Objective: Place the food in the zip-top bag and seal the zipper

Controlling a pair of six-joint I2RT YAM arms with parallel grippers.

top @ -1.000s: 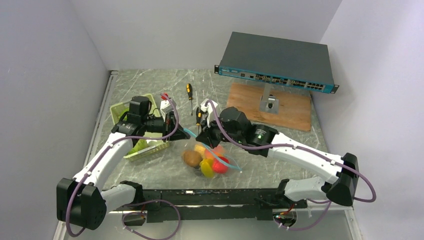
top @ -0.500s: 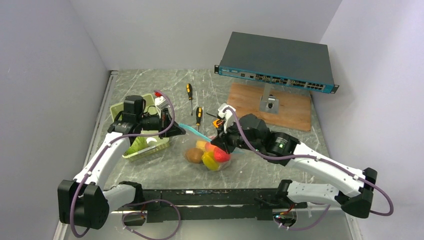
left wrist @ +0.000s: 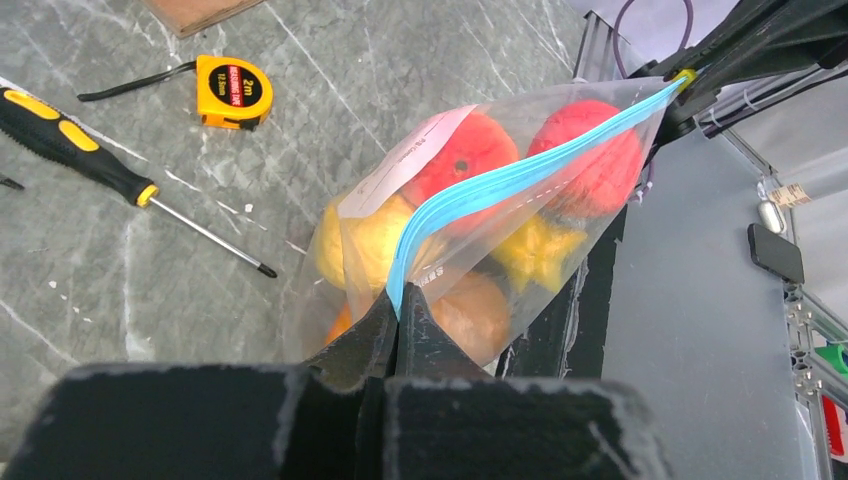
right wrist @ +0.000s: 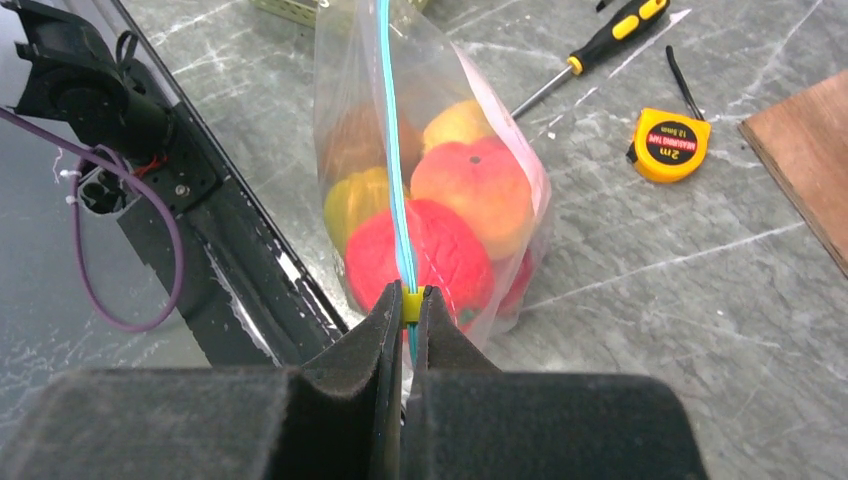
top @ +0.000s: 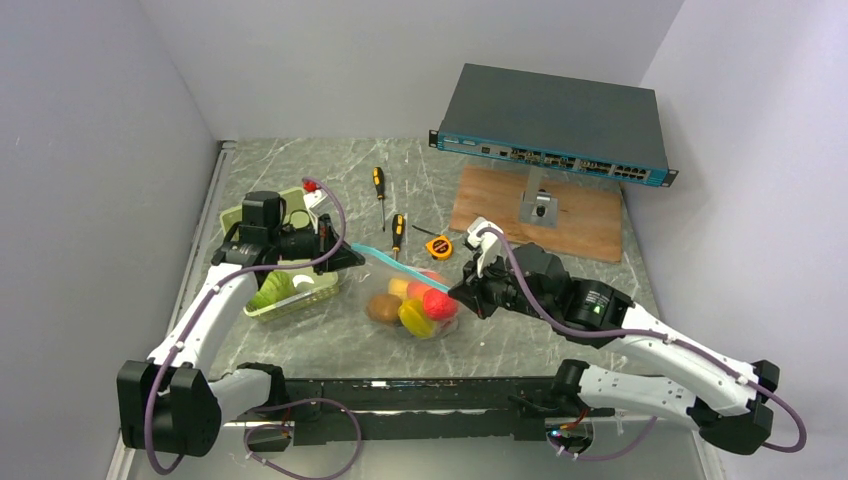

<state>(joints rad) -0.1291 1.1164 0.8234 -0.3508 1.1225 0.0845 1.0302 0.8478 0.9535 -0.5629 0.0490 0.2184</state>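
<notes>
The left tool (left wrist: 397, 300) is closed tight on one end of the zipper (left wrist: 520, 180). Its two dark fingers meet with only the teal strip pinched between them. The right tool (right wrist: 410, 300) is closed on the opposite end, clamping the strip where a small yellow piece sits between its fingertips.

A second ago the right tool (top: 462, 290) was close beside the left tool (top: 348, 257), near the left end of the strip, and the teal edge curled loosely around the bag's mouth. Since then the right arm has swung out to its own side and the tool has run along the strip to its far end. The left tool has drawn back a little toward the green tray (top: 290, 290). The tape measure (top: 440, 245), hidden under the right arm before, now shows on the bench (top: 330, 340).

The zip-top bag (top: 400, 285) hangs between the two tools with its bottom resting on the bench. Its zipper (top: 395, 262) runs in one gently curved line from one tool to the other. The food (top: 420, 305) lies inside the bag below that line: red, orange, yellow and brownish fruits bunched together. In the right wrist view the red fruit (right wrist: 430, 250) sits just beyond the fingertips.
</notes>
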